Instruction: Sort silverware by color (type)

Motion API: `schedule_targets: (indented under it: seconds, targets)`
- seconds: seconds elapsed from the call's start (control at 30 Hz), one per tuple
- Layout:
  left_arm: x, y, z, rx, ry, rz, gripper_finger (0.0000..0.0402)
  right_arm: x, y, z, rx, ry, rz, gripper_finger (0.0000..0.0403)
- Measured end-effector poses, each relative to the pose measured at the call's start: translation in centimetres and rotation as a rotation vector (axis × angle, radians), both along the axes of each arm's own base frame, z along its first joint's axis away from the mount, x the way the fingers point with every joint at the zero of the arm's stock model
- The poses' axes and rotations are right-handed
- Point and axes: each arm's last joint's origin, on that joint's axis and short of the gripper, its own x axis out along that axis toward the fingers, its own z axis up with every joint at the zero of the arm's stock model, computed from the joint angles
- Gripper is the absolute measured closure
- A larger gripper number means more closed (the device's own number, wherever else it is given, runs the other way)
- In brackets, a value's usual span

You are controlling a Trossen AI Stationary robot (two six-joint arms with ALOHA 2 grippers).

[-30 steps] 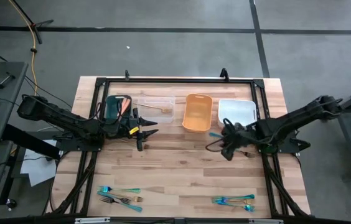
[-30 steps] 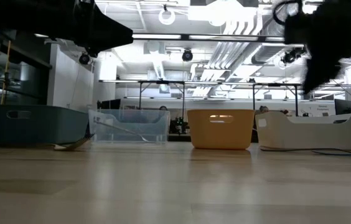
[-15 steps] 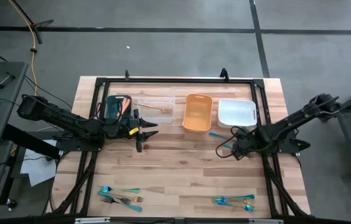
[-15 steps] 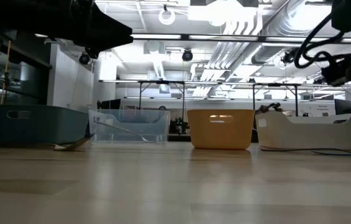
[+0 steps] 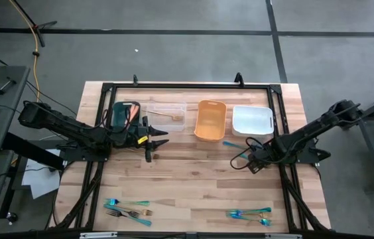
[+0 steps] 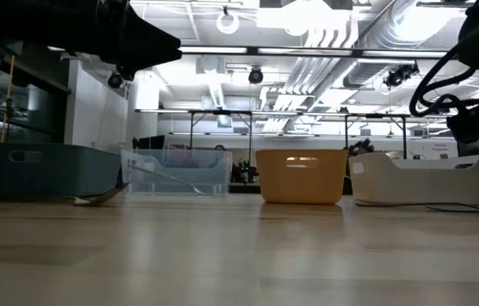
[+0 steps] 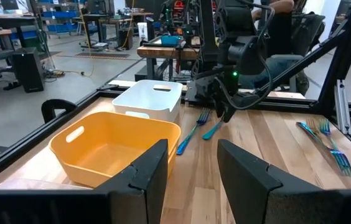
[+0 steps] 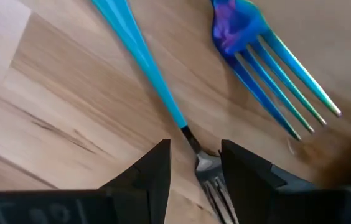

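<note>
High view: forks (image 5: 128, 208) and more forks (image 5: 249, 213) lie unsorted at the near edge; most sorting left.
Left wrist view: left gripper (image 7: 191, 163) open, empty.
Right wrist view: right gripper (image 8: 194, 163) open over a teal-handled fork (image 8: 139, 56), not gripping.

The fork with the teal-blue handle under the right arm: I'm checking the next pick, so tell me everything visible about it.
The slim fork with a glossy teal-blue handle lies flat on the pale wooden table. The handle narrows to a dark metal neck and head between the open fingers of the right tool, which do not visibly touch it. An iridescent blue-purple fork lies beside it, apart. From above, both rest just in front of the white bin.
</note>
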Motion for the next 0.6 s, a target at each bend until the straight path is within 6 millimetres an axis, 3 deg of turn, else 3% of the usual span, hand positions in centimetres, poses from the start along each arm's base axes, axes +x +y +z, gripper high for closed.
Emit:
schedule_targets:
  seconds: [0.27, 0.6]
  targets:
    - [0.0, 0.0, 0.0, 0.0, 0.0, 0.0, 0.027, 0.11, -0.01, -0.04, -0.012, -0.018, 0.014, 0.0271]
    - [0.0, 0.0, -0.01, -0.001, 0.0, 0.0, 0.027, 0.2, 0.04, -0.21, -0.015, -0.011, 0.017, 0.0309]
